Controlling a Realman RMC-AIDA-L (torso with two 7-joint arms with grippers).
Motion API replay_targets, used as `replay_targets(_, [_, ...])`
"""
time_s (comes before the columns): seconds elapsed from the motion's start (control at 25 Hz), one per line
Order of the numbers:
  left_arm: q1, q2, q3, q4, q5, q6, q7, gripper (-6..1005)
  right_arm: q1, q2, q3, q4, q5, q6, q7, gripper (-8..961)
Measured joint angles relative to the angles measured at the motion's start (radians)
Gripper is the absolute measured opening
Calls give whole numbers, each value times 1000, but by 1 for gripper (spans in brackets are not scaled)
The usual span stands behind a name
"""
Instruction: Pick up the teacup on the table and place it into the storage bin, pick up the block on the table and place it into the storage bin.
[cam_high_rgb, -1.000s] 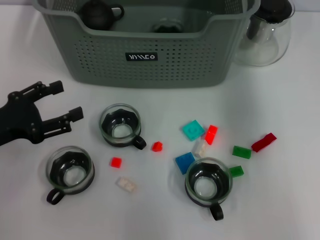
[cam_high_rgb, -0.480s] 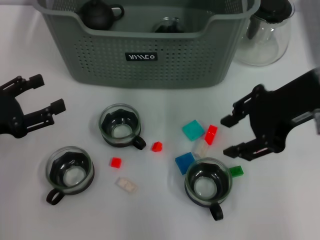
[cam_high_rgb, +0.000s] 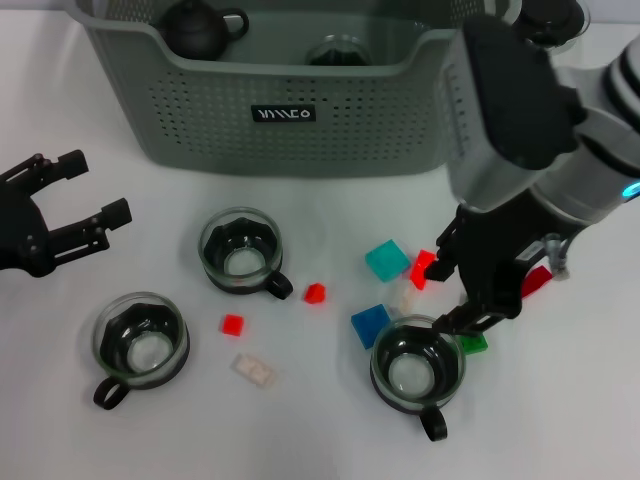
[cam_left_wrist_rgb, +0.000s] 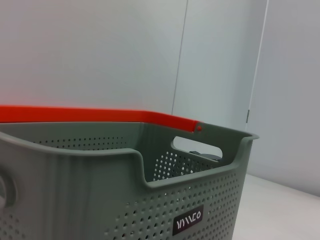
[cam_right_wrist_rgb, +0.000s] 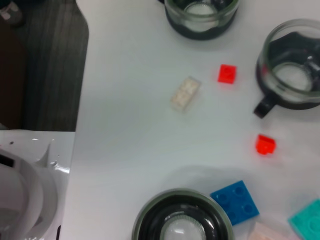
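Note:
The grey-green storage bin (cam_high_rgb: 283, 113) stands at the back; it also shows in the left wrist view (cam_left_wrist_rgb: 188, 220). Three glass teacups stand on the table: one centre-left (cam_high_rgb: 240, 250), one front-left (cam_high_rgb: 142, 340), one front-right (cam_high_rgb: 417, 368). Blocks lie around: teal (cam_high_rgb: 386, 260), red (cam_high_rgb: 423, 268), blue (cam_high_rgb: 370, 325), green (cam_high_rgb: 472, 342), two small red ones (cam_high_rgb: 315, 293) (cam_high_rgb: 232, 324), white (cam_high_rgb: 254, 369). My right gripper (cam_high_rgb: 437, 297) is open, just above the front-right teacup's far rim, beside the red block. My left gripper (cam_high_rgb: 103, 184) is open and empty at the left. The right wrist view shows the front-right teacup (cam_right_wrist_rgb: 182, 220) and blue block (cam_right_wrist_rgb: 234, 201).
Inside the bin sit a dark teapot (cam_high_rgb: 195, 25) and another teacup (cam_high_rgb: 338, 50). A glass pot with a black lid (cam_high_rgb: 550, 20) stands back right, mostly behind my right arm. A red block (cam_high_rgb: 537, 280) lies right of the arm. The table edge and dark floor (cam_right_wrist_rgb: 45, 65) show in the right wrist view.
My right arm has come in from the right and lowered its open gripper over the blocks by the front-right teacup. My left gripper drew back to the left, then held still.

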Motion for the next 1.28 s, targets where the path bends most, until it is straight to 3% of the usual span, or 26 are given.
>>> replay_targets(0.72, [-1, -4, 6, -2, 0, -18, 2, 860, 34, 3, -122, 296, 65, 256, -4, 559])
replay_targets(1.16, [2, -7, 8, -2, 0, -18, 4, 859, 55, -5, -58, 364, 108, 240, -1, 323])
replay_targets(1.28, [3, -7, 8, -2, 0, -16, 4, 859, 51, -6, 9, 355, 110, 195, -9, 187])
